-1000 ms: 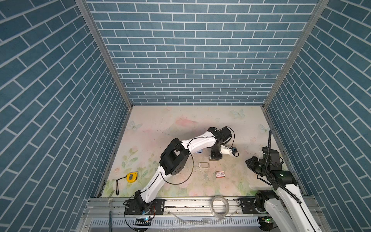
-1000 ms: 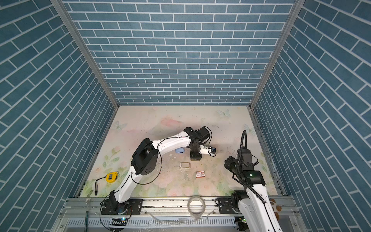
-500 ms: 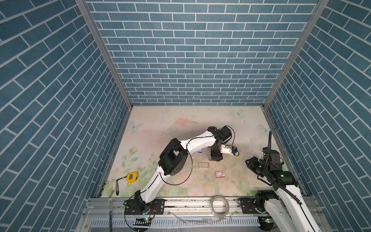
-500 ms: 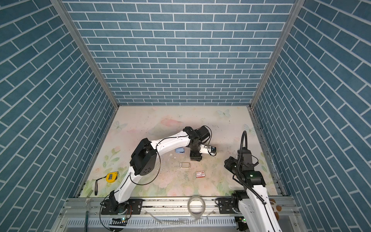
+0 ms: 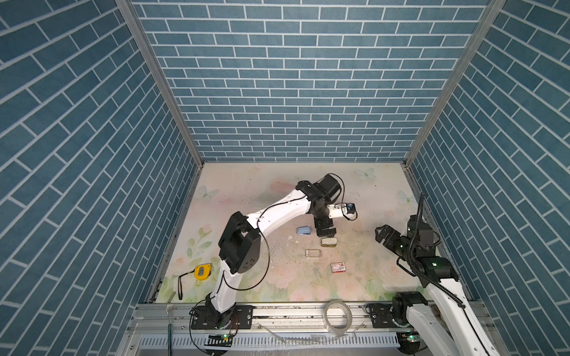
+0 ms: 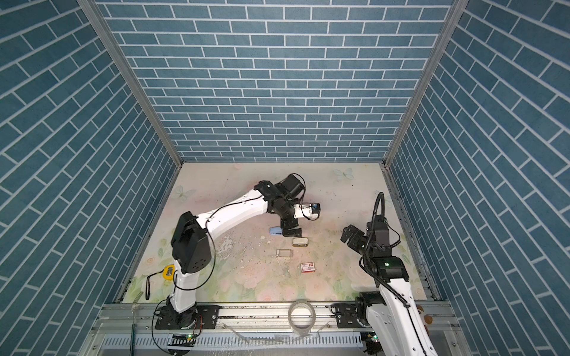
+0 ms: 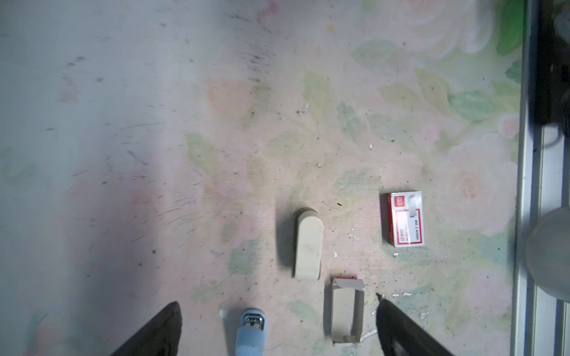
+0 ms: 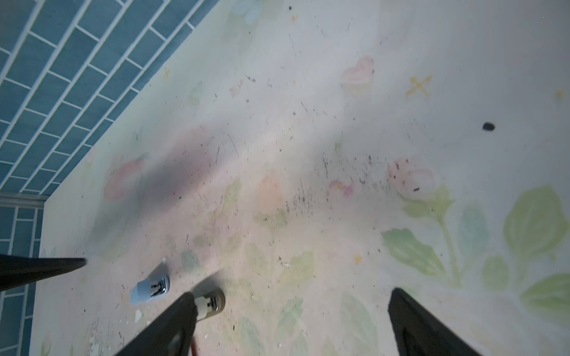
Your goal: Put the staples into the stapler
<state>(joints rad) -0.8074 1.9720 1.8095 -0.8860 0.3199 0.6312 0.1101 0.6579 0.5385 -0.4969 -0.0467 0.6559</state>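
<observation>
A staple strip should be light and stiff yet brittle. It snaps along its glued joints and is slick, so it wants a gentle pinch across the long sides near mid-length. I cannot pick out any strip for certain. The open card tray, low and right of centre in the left wrist view, has a greyish inside that may be the staples. The red-and-white box lies to its upper right.

The beige stapler lies free at lower centre. The blue stapler sits at the bottom edge, between the left fingers, which are spread wide and empty. The right fingers are wide and empty too.

Against the earlier top views, both pairs have opened from near shut, and the left pair has drawn off the beige stapler — hidden beneath them then, it now shows just below them in frame.
</observation>
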